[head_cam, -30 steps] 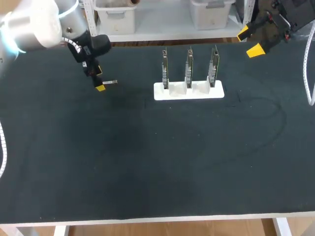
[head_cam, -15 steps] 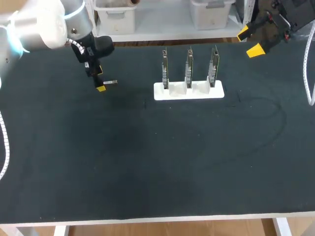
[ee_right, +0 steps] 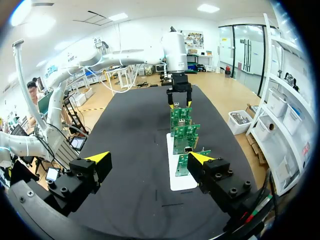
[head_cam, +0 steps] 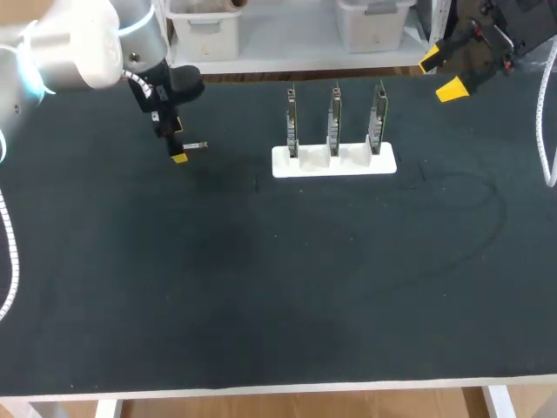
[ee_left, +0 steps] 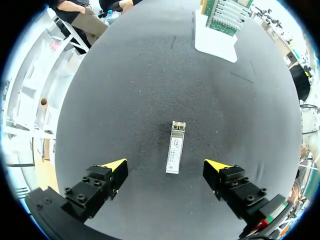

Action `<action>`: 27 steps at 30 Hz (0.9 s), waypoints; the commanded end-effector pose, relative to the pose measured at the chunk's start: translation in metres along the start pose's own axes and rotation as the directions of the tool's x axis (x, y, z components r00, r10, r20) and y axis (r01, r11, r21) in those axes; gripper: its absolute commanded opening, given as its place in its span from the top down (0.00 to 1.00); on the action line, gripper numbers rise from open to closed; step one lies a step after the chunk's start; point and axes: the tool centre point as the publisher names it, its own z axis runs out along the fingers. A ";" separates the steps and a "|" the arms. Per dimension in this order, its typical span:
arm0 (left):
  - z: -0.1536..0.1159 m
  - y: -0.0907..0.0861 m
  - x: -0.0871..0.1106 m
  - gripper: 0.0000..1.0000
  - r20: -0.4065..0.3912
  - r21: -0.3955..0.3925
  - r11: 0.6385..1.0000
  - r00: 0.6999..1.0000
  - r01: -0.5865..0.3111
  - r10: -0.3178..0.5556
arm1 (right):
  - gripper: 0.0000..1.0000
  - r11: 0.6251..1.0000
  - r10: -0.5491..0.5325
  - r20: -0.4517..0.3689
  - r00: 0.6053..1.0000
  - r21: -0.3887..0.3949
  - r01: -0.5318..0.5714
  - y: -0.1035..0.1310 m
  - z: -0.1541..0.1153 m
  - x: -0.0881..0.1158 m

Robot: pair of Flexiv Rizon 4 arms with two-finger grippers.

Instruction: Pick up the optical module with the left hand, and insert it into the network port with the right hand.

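A table (head_cam: 261,287) with a dark, matte top and a pale rim along its near edge is carrying two things. A small metal module (head_cam: 196,146) is lying flat near the far edge, toward the far left corner, with bare table all around it. A white stand (head_cam: 334,161) is sitting near the middle of the far edge, well apart from the module, and is holding three boards (head_cam: 335,117) upright in a row. Faint curved marks (head_cam: 474,213) are showing on the top toward the right edge.
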 end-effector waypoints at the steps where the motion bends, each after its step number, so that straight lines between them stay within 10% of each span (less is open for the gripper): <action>1: 0.002 0.007 -0.004 0.00 -0.016 0.219 0.976 1.000 0.001 0.002 | 0.00 1.000 -0.001 0.000 1.000 0.001 0.001 0.001 0.000 0.000; 27: 0.007 0.012 -0.006 0.00 -0.018 0.231 0.973 1.000 -0.004 0.009 | 0.00 1.000 -0.001 0.000 1.000 0.001 0.001 0.001 0.000 0.000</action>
